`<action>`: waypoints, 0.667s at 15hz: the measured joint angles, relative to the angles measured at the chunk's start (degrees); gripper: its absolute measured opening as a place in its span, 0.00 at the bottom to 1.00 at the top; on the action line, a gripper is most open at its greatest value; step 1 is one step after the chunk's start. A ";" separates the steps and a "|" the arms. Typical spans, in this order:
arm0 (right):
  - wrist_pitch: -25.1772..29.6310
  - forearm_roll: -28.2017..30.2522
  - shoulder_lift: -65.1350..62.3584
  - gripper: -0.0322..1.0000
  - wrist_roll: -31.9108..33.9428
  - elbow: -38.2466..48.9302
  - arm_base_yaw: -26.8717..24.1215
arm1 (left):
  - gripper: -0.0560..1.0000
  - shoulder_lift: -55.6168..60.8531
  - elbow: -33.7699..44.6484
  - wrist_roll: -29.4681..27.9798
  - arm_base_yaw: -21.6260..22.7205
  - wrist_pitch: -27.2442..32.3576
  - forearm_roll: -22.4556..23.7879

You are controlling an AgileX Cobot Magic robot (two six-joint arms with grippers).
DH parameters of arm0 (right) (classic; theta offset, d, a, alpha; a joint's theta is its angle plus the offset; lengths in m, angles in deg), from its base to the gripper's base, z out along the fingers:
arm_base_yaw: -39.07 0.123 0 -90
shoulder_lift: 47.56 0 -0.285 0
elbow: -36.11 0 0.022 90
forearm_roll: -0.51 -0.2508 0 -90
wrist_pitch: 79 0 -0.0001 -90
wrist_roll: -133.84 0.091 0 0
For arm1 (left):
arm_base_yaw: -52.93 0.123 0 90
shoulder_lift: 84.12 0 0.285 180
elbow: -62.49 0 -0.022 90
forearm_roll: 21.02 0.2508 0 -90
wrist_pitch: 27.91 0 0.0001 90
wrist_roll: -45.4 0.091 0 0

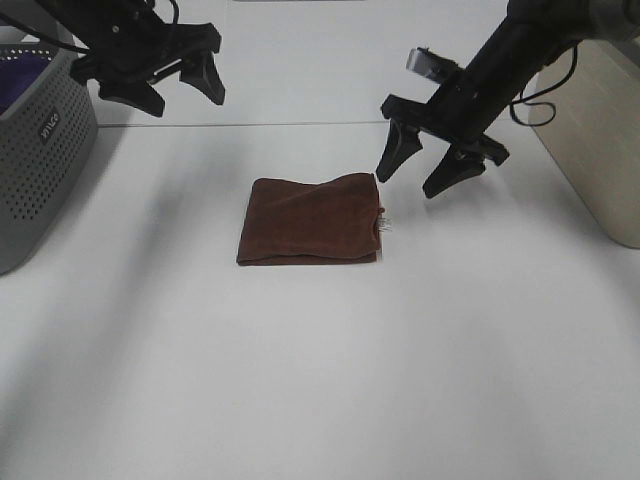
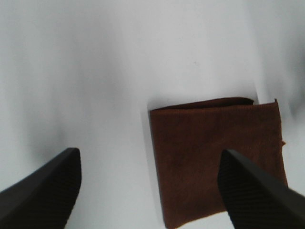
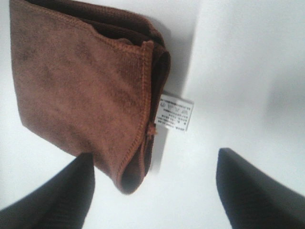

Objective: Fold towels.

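The brown towel [image 1: 310, 222] lies in the middle of the white table [image 1: 320, 400], folded into a thick rectangle with its loose layered edges and small white tag [image 1: 385, 224] on the right. The right end effector [image 1: 408, 183] hovers just beside that tagged edge, jaws spread wide and empty, while the left end effector [image 1: 187, 103], equally wide and empty, hangs well apart near the grey basket [image 1: 40, 150]. The task seems between folds; another fold would call for pinching all layers at the tagged edge and carrying them across.
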 joint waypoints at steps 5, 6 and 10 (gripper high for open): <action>4.64 8.77 -11.17 0.69 4.76 0.00 0.74 | 0.76 11.34 0.00 -0.17 0.00 13.29 7.05; 4.70 11.17 -13.64 0.69 6.13 0.40 1.78 | 0.76 13.64 0.00 -0.23 -0.06 16.50 8.19; 4.76 21.60 -22.52 0.69 10.49 6.02 6.70 | 0.76 20.80 1.32 -0.86 -0.11 21.49 12.83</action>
